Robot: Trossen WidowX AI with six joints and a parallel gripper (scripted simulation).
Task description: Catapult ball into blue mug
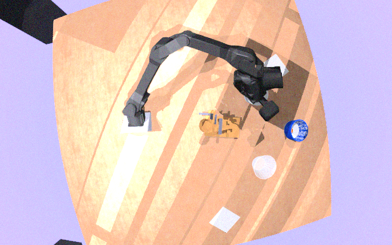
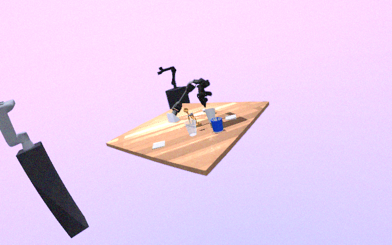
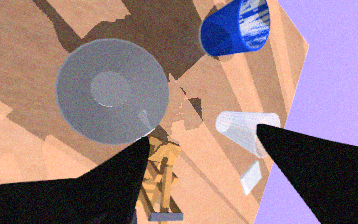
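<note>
The blue mug stands upright at the table's far right in the top view. A small orange patch shows inside it, seemingly the ball, mostly hidden by the wall. The wooden catapult is mid-table, its throwing arm raised and no ball visible on it. My gripper is open and empty, fingers wide apart. It is above the table beside the grey cup, short of the blue mug.
The clear cup stands near the blue mug. White pads lie on the table. A small white round thing shows behind the grey cup. Another arm on a black block stands behind the table.
</note>
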